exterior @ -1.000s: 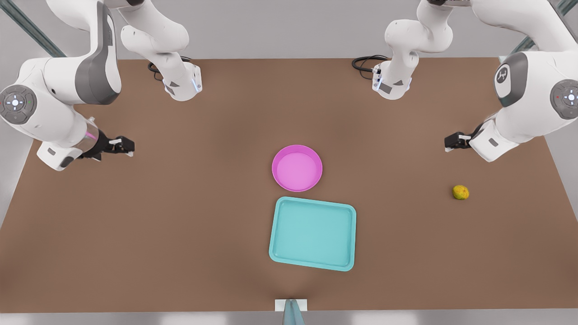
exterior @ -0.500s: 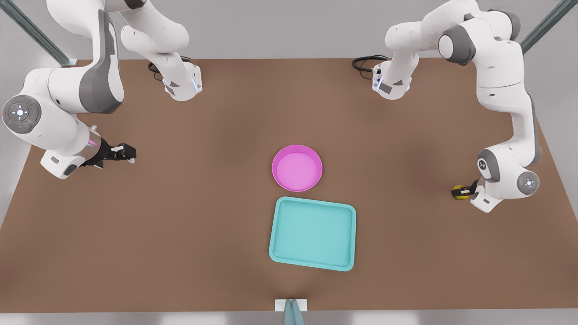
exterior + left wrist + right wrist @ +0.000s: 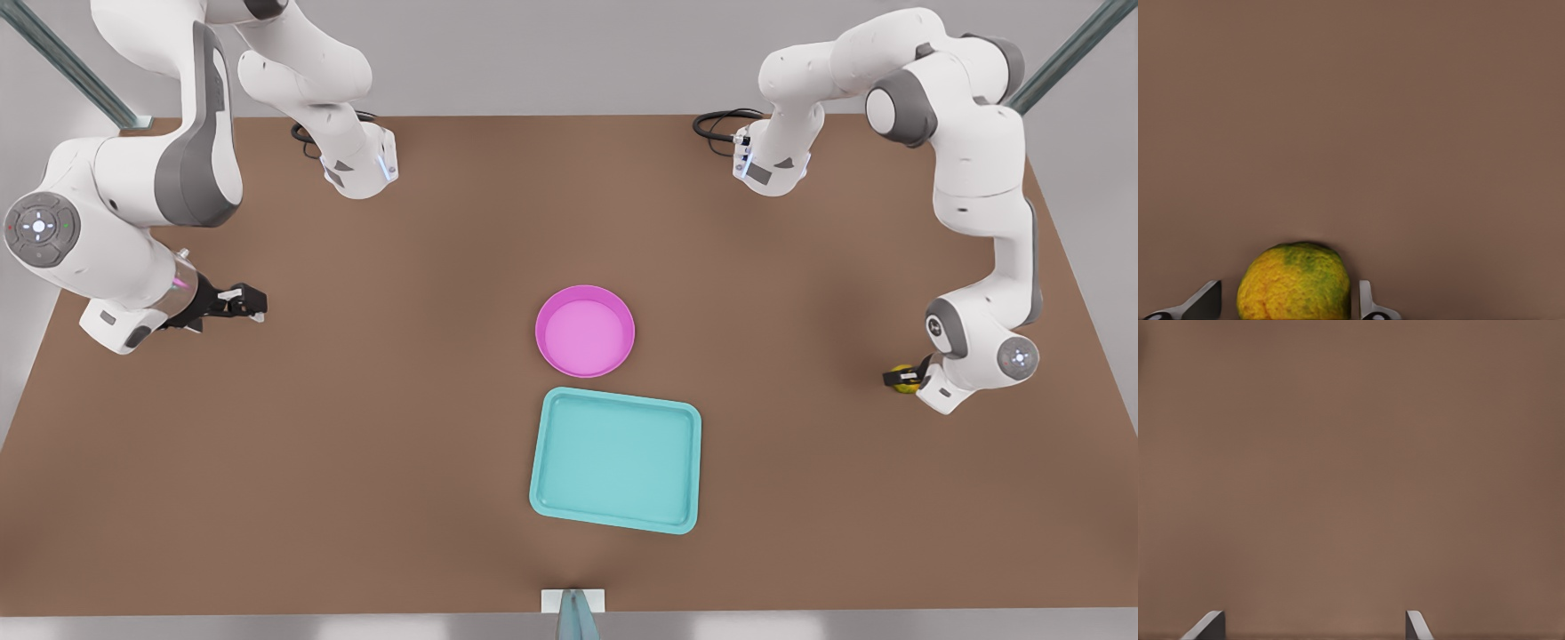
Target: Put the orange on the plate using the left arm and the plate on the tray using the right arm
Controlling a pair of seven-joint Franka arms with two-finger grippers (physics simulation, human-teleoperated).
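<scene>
Front view's left: right end effector [image 3: 252, 304] parked low over the brown surface [image 3: 400, 444], well apart from everything; barely shifted over the last second, waiting. Fingers spread wide in right wrist view, nothing but bare surface between them.

Centre: pink plate [image 3: 585, 331] sitting on the surface, empty, just beside the far edge of the teal tray [image 3: 615, 460], not on it. Tray empty too. Neither moved in the last second.

Front view's right: big change here. A second ago left arm up high, orange [image 3: 902, 380] lying alone; half a second ago dropped onto the fruit; now left end effector [image 3: 900, 380] down at the orange, arm pulled in a touch. Left wrist view: orange [image 3: 1294, 283] between the two fingertips [image 3: 1367, 303], a slim gap visible on each side, so fingers narrowed around it but contact not confirmed. Orange looks to be resting on the surface, well apart from the plate.

Meaning for task: reach step done, grasp step in hand; closing fully and lifting likely next, then carry toward the plate. Round fruit, could roll or squirt out if pinched off-centre. Plate-to-tray step not started.

Writing: no readable brand or label; only small round button markings on arm joints, illegible.
</scene>
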